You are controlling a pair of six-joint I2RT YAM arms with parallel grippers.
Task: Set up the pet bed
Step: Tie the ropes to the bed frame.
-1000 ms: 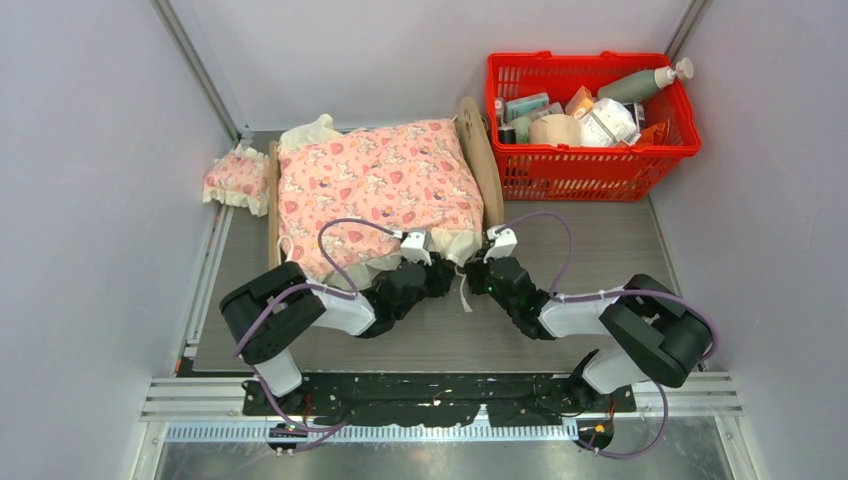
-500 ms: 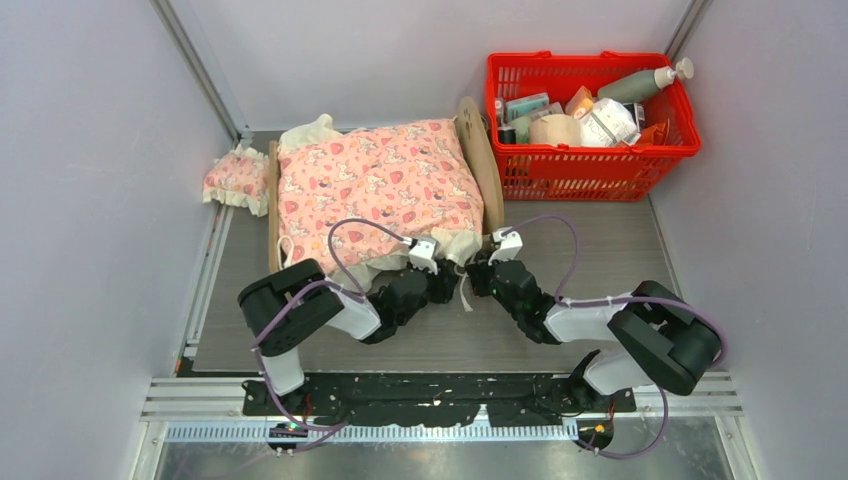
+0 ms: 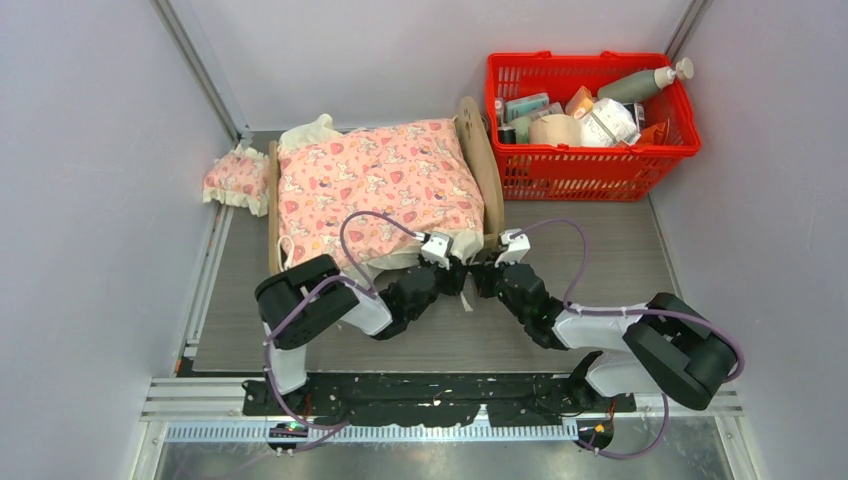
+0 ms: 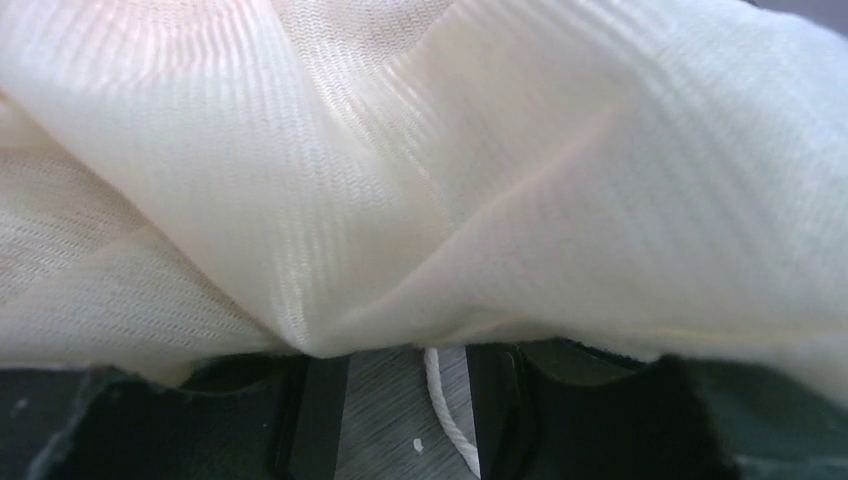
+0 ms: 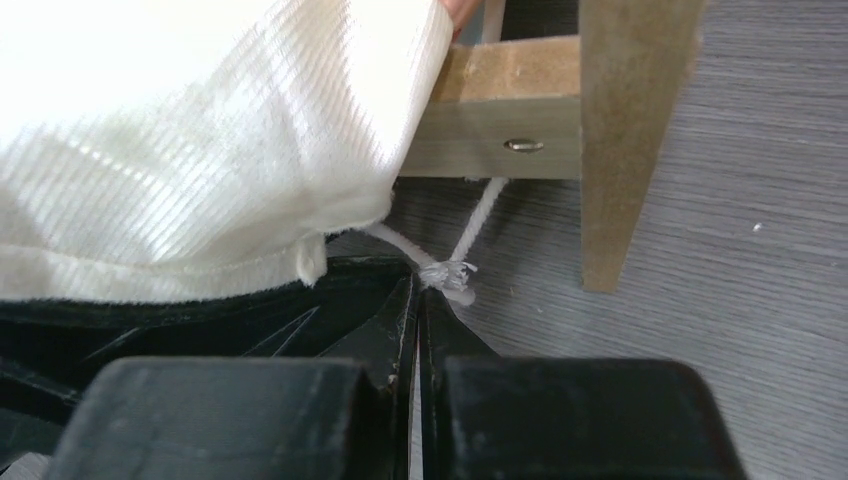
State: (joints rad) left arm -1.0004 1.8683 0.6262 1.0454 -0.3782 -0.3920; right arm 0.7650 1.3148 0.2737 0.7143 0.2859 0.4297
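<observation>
Several basket (image 3: 590, 170) labels (image 3: 610, 122) beside the pet bed (image 3: 479, 142) blur.

Just ahead of the right pincer (image 5: 418, 290), matt black plastic itself, the pet bed (image 5: 640, 150) showed raw, pale plywood with one shiny metal screw (image 5: 523, 145). The blanket's frill (image 5: 200, 150) beside it was cream ribbed cloth, softly sheened; the cord (image 5: 480, 215) was white twisted string, frayed. The tabletop (image 5: 760, 200) underneath looked matt grey wood-grain.

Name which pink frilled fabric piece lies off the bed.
The small pillow, lying outside the pet bed on its left; the large blanket is spread over the bed.
</observation>
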